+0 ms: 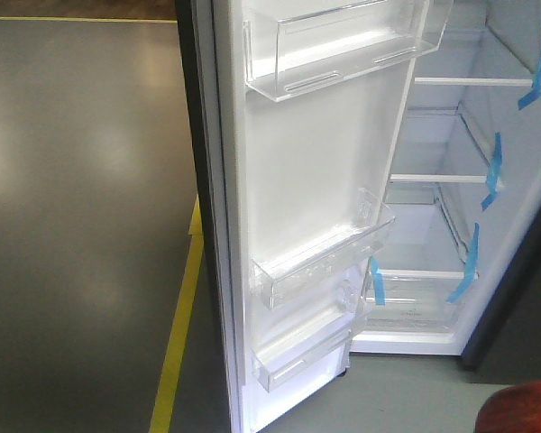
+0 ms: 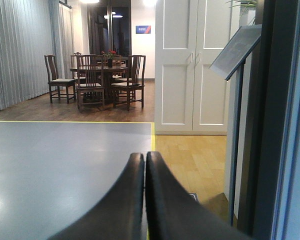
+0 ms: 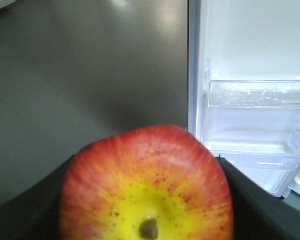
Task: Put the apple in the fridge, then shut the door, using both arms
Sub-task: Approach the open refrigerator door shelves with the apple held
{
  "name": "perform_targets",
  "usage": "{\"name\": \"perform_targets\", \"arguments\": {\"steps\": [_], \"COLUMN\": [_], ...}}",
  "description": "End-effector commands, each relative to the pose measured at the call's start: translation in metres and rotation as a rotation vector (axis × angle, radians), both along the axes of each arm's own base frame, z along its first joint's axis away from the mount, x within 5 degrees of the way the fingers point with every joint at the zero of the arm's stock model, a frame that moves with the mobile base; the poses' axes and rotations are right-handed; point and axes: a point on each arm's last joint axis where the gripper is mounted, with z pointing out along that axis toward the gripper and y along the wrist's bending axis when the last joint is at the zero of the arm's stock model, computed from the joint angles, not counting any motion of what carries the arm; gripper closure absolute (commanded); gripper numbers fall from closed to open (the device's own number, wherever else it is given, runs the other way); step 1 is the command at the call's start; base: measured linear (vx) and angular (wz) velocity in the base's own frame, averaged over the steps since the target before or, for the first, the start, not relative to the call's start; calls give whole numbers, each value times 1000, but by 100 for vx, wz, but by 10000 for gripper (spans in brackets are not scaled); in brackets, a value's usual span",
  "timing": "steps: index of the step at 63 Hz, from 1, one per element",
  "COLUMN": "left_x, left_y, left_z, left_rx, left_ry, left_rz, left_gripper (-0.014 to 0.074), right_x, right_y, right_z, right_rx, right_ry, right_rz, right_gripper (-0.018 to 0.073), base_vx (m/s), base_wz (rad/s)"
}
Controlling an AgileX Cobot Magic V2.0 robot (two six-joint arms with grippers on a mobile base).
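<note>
The apple [image 3: 146, 185], red with a yellow patch round its stem dimple, fills the lower right wrist view. My right gripper [image 3: 146, 159] is shut on it, a black finger [image 3: 35, 212] on each side. In the front view only the apple's red top [image 1: 520, 410] shows at the bottom right corner. The fridge [image 1: 451, 207] stands open, white inside, with blue tape on its shelves. Its door [image 1: 316, 207] is swung wide, white inner face and clear bins toward me. My left gripper [image 2: 144, 160] is shut on nothing, its fingers pressed together, pointing across the floor.
A dark grey floor [image 1: 81, 225] with a yellow line [image 1: 180, 334] lies left of the door. In the left wrist view, a sign stand [image 2: 236, 50] rises close on the right, white cabinet doors [image 2: 190, 65] stand beyond, and a dining table with chairs [image 2: 97, 80] is farther back.
</note>
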Motion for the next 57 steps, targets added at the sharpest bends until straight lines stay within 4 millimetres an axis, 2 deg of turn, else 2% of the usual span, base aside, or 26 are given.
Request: {"name": "perform_targets", "arguments": {"steps": [1,57], "left_x": [-1,-1], "left_y": [0,0], "left_z": [0,0], "left_rx": [-16,-16], "left_ry": [-64,-64], "left_rz": [3,3], "left_gripper": [603,603], "right_x": [3,3], "right_y": [1,1], "right_z": [13,13], "right_rx": [57,57], "right_ry": [-67,-67], "right_rz": [-14,-14], "right_gripper": [158,158], "base_vx": [10,7], "base_wz": [0,-2]}}
